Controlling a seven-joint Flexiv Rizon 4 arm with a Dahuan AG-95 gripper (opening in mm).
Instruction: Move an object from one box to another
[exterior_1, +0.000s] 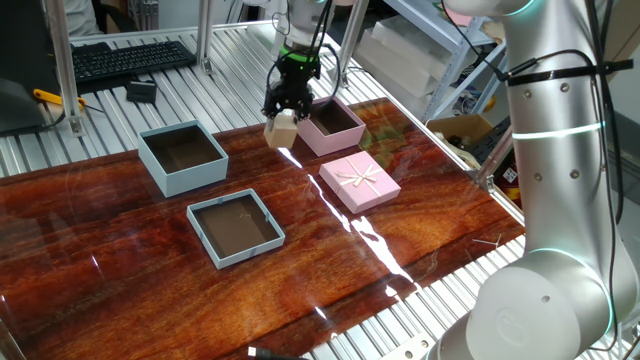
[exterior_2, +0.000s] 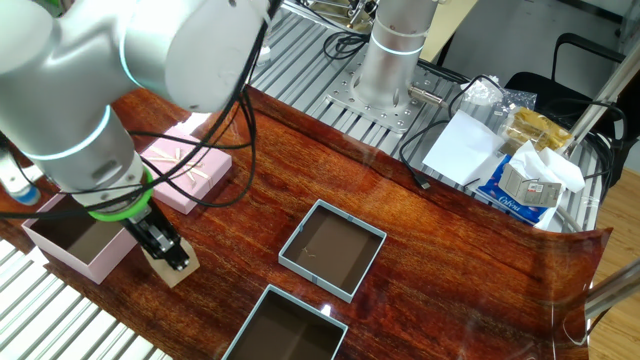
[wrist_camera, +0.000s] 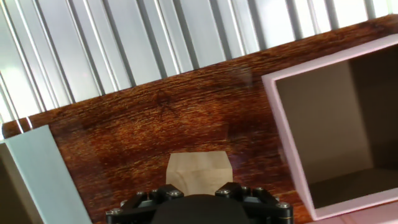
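Tray (exterior_1: 236, 229) position, in one fixed view: we find the shallow blue-grey tray nearest us on the wooden table (exterior_1: 120, 290), with bare tabletop on all its sides. Behind it to the left stands the blue-grey box (exterior_1: 183, 155); to the right lies the pink lid with bow (exterior_1: 359, 182). Further back, we see the gripper (exterior_1: 284, 112) closed on the wooden cube (exterior_1: 282, 130), fingers clamping its sides. The cube sits just outside the left wall of the pink box (exterior_1: 334, 125), over the open strip of table between the pink and blue-grey boxes. We cannot tell whether it touches the table.
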